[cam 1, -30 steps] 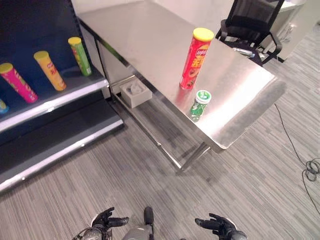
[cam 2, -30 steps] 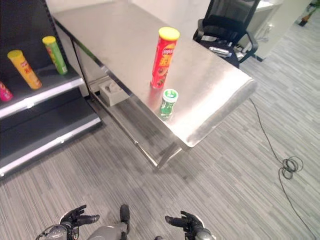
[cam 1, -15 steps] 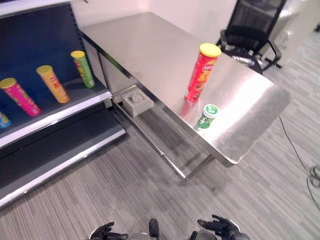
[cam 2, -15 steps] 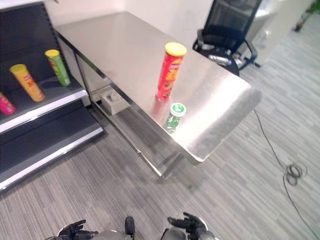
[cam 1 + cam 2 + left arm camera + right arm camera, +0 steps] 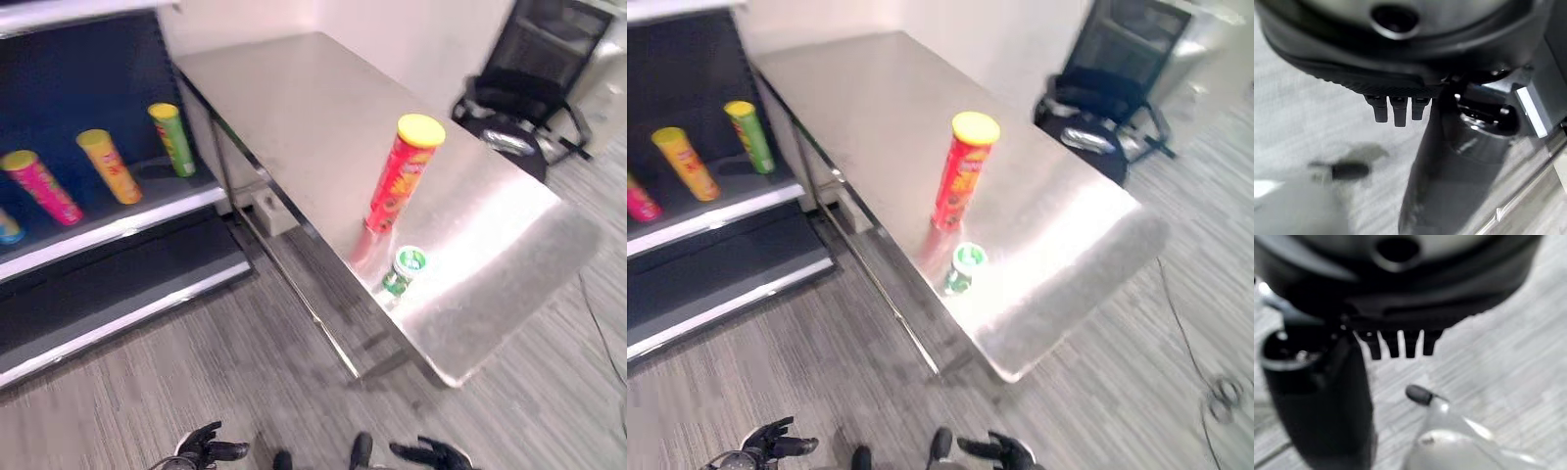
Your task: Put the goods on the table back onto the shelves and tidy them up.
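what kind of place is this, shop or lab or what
Probably a mock shop set up in an office or lab: a dark retail shelf stocked with snack tubes, a bare steel table bearing a red tube, and an office chair on grey carpet.

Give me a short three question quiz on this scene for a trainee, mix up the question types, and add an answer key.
1. True or false: the tall red can stands upright on the steel table.
2. What stands nearest the red can? A) small green can B) yellow can C) office chair
3. Fill in: both the left hand and the right hand hold ____.

Key: 1 true; 2 A; 3 nothing.
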You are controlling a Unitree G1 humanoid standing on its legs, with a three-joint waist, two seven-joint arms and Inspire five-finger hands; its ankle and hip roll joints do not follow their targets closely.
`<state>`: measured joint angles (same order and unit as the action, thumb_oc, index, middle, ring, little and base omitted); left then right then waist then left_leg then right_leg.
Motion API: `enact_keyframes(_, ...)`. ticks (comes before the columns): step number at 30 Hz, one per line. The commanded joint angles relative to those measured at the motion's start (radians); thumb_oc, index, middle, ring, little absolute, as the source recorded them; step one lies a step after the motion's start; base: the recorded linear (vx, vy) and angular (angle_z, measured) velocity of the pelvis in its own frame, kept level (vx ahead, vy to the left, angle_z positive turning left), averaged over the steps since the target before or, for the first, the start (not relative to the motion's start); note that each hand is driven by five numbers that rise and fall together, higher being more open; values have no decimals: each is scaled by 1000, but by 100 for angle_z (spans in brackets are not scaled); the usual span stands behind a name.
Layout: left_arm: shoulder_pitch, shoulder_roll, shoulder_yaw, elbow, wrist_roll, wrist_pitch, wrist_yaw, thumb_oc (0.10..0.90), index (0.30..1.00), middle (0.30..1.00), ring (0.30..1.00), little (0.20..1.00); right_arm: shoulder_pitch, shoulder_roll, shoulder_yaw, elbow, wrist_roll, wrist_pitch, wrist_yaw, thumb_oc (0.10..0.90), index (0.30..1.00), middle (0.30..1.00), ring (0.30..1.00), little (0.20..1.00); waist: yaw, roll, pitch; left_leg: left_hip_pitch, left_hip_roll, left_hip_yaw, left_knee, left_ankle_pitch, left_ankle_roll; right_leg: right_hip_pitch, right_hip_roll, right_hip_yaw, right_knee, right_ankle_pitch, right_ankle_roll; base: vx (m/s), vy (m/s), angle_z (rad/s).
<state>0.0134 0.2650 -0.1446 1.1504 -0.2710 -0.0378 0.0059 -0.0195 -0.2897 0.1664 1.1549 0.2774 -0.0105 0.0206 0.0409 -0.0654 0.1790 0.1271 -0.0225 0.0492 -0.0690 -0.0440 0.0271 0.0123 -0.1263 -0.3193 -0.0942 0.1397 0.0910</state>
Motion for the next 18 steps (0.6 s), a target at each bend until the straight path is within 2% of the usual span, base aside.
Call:
enact_keyframes(1, -77, 18, 7, 18, 7, -36, 10, 800, 900, 900, 900, 900, -14, -50, -18, 7, 1, -18, -5, 800, 900, 900, 900, 900, 6, 14, 10, -17, 68, 1, -18, 24, -81, -22, -19, 5, 20, -16, 78, 148, -174, 3)
enact_keyframes(4, -76, 17, 8, 21, 8, -36, 12, 800, 900, 900, 900, 900, -7, -49, -24, 28, 2, -18, -8, 800, 900, 900, 900, 900, 4, 16, 6, -21, 79, 3, -18, 28, -90, -17, -10, -3, 9, -22, 74, 49, -75, 12)
enact_keyframes(6, -69, 18, 19, 31, 8, -37, 13, 800, 900, 900, 900, 900, 28, -64, -108, 137, 22, -18, -36, 800, 900, 900, 900, 900, -8, 23, 1, -15, 103, 20, -18, 30, -110, -8, 7, -11, 7, -39, 66, 104, -139, -3)
enact_keyframes(8, -69, 18, 19, 31, 8, -37, 13, 800, 900, 900, 900, 900, 28, -64, -109, 137, 22, -19, -36, 800, 900, 900, 900, 900, -7, 23, 1, -15, 103, 20, -18, 30, -111, -8, 8, -10, 7, -39, 66, 33, -45, -2)
enact_keyframes(9, -66, 20, 23, 30, 6, -38, 10, 800, 900, 900, 900, 900, 37, -79, -147, 182, 34, -15, -45, 800, 900, 900, 900, 900, -10, 25, 1, -15, 108, 23, -18, 30, -114, -6, 9, -15, 7, -42, 66, 48, -52, -5)
enact_keyframes(13, -52, 40, 37, 33, 7, -30, -10, 800, 900, 900, 900, 900, 83, -220, -388, 315, 138, -6, -91, 800, 900, 900, 900, 900, -27, 36, -10, 1, 126, 32, -18, 22, -127, 17, 20, -28, 7, -57, 66, 66, -47, 4)
enact_keyframes(14, -53, 40, 36, 33, 7, -30, -10, 800, 900, 900, 900, 900, 83, -220, -389, 315, 138, -6, -91, 800, 900, 900, 900, 900, -28, 34, -12, -3, 123, 30, -18, 25, -126, 13, 17, -29, 7, -56, 66, 64, -15, -3)
enact_keyframes(16, -50, 48, 42, 28, -2, -29, -6, 800, 900, 900, 900, 900, 86, -409, -588, 306, 253, -29, -143, 800, 900, 900, 900, 900, -43, 42, -22, 14, 129, 41, -18, 14, -133, 27, 26, -23, 7, -67, 70, 67, 1, -6)
enact_keyframes(17, -52, 46, 40, 29, -2, -29, -5, 800, 900, 900, 900, 900, 87, -410, -592, 305, 253, -28, -143, 800, 900, 900, 900, 900, -42, 42, -22, 11, 127, 41, -18, 18, -131, 24, 24, -23, 7, -64, 70, 39, 11, -3)
enact_keyframes(18, -48, 43, 41, 21, -5, -31, 0, 800, 900, 900, 900, 900, 93, -451, -631, 240, 262, -46, -157, 800, 900, 900, 900, 900, -48, 45, -22, 19, 131, 47, -18, 12, -134, 28, 29, -19, 7, -67, 71, -1, 10, -8)
